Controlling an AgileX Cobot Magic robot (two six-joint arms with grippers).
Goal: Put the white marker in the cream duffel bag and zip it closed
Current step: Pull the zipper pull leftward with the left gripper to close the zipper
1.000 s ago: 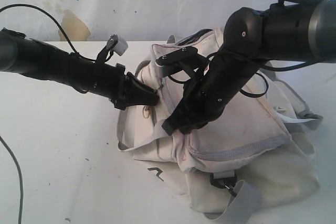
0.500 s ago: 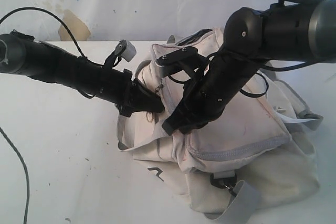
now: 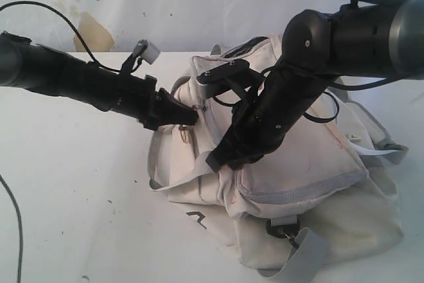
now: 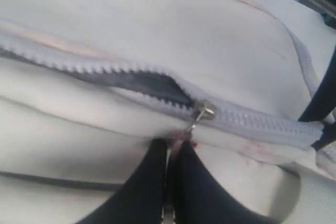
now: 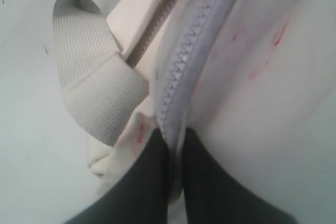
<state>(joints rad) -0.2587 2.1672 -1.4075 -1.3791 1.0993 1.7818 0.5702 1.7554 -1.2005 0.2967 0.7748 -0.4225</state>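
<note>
Centrally, a stained cream duffel bag (image 3: 311, 164) lies slumped on the white worktop (image 3: 79, 183), both black arms reaching onto its left side. The left tool (image 4: 172, 148) is pinched tight on the small metal zipper pull (image 4: 189, 128) (the grey zipper (image 4: 252, 124) gapes on one side of the slider (image 4: 203, 110), teeth meshed on the other). The right tool (image 5: 175, 140) is clamped, jaws nearly together, on the bag's fabric edge.

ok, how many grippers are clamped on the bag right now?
2. The left gripper is shut on the zipper pull of the cream duffel bag; the right gripper is shut on the bag's zipper seam, further right in the exterior view. Neither is hidden.
</note>
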